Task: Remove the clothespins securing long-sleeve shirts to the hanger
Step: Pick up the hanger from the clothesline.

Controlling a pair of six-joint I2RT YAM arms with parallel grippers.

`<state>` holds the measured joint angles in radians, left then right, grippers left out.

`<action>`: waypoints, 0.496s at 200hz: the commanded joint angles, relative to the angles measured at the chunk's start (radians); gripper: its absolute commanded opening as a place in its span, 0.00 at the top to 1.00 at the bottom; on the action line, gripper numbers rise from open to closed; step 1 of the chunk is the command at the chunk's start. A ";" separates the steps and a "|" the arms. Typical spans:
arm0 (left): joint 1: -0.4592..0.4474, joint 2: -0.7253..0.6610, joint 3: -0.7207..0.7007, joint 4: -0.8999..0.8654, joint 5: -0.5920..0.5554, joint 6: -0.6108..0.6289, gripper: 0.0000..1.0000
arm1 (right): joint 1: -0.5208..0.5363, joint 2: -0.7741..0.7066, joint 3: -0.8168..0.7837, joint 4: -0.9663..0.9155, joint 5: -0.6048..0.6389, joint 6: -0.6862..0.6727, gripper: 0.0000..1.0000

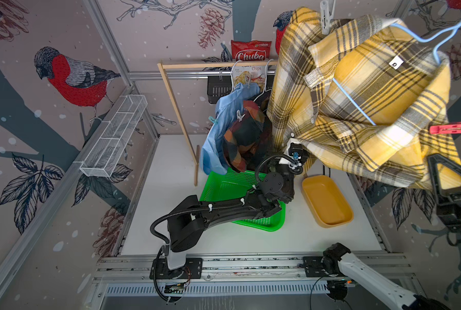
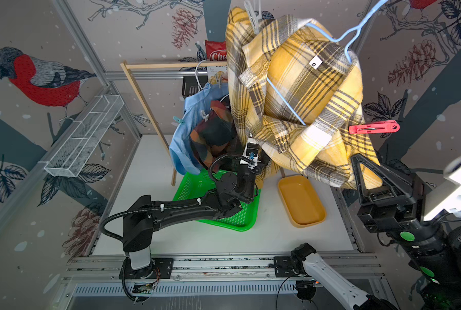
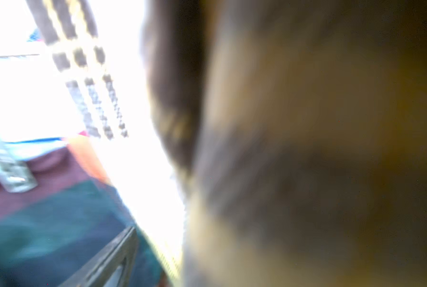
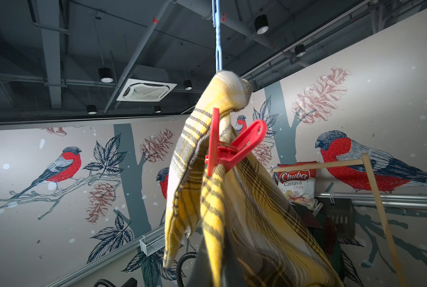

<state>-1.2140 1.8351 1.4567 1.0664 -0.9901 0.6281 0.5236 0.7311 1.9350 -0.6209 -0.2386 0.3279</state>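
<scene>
Mid-frame, the left pincer (image 2: pixel 260 162) gapes wide, buried in the yellow flannel (image 2: pixel 304 88); working blind, it may snag cloth; lower right, the right pincer (image 2: pixel 358 163) is clamped tight, seemingly on the hem; a tug could swing the hanger (image 2: pixel 283 98), carrying the red clothespin (image 2: pixel 374 128), clipped at the flannel's right edge, out of reach.

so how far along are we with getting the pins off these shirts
Done: nothing visible; the yellow tray holds no pins. In hand: the right gripper is shut at the hem of the yellow plaid shirt, below the red clothespin, touching no pin. Left: that one, the whitish clothespin on the same shirt, and the clothespins on the light blue and dark patterned shirts.
</scene>
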 commanded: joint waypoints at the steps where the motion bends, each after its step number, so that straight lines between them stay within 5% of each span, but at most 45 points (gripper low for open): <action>1: 0.004 -0.063 -0.056 0.066 -0.067 0.064 0.04 | 0.004 0.002 0.008 0.139 -0.066 0.029 1.00; 99: -0.062 -0.348 -0.379 -0.235 -0.212 -0.222 0.05 | -0.034 -0.034 -0.144 0.138 -0.218 0.119 1.00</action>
<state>-1.2617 1.5337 1.1408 0.9218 -1.1286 0.5323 0.5018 0.7105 1.8400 -0.5762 -0.3985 0.4015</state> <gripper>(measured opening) 0.955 0.068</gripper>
